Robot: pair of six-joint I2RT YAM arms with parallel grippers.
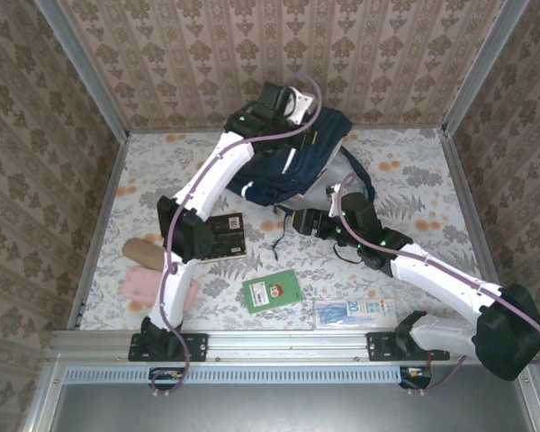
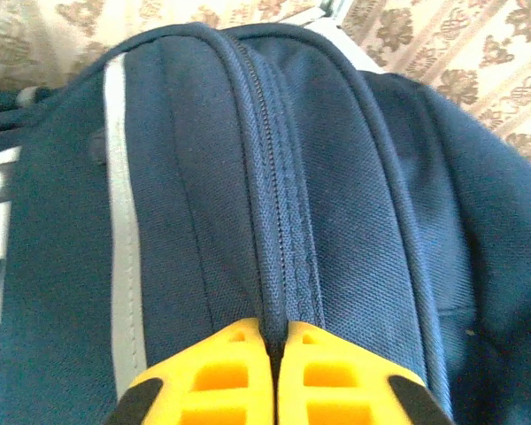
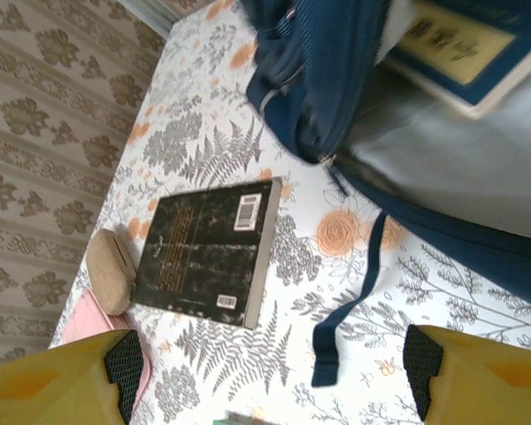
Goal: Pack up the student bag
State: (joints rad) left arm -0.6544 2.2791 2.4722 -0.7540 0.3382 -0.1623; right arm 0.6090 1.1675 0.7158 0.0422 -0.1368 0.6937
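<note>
Nearest the front edge of the bench lie a green booklet and a pale blue flat packet, side by side but apart. Behind them, left of centre, a black book lies flat. A brown pouch and something pink sit by the left edge. The student bag slumps at the middle of the far edge. The left end effector is pressed almost together on the bag's zip seam. The right end effector hangs spread wide above the bench, near the bag's loose strap.
</note>
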